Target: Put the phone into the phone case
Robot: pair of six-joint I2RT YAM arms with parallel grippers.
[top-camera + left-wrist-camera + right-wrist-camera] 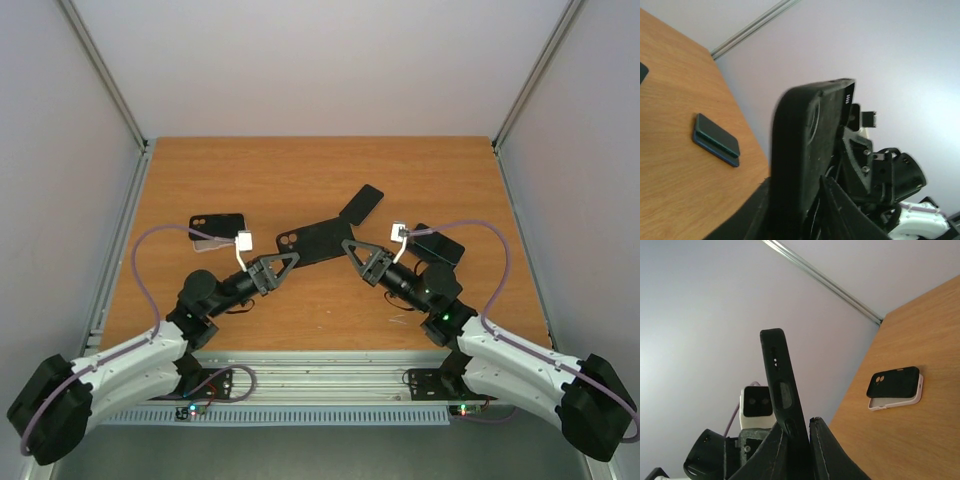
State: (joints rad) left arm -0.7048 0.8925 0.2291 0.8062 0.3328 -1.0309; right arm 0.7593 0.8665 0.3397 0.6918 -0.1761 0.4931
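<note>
Looks like the case-prep step: the black case [312, 240] hangs over mid-table, right gripper [352, 247] clamped tight on one end, left gripper [290, 260] pinching the other. No phone in it that I can see – my guess is it's the dark slab [716, 140] by the right arm. Next move – lay the case open side up, then fetch that
</note>
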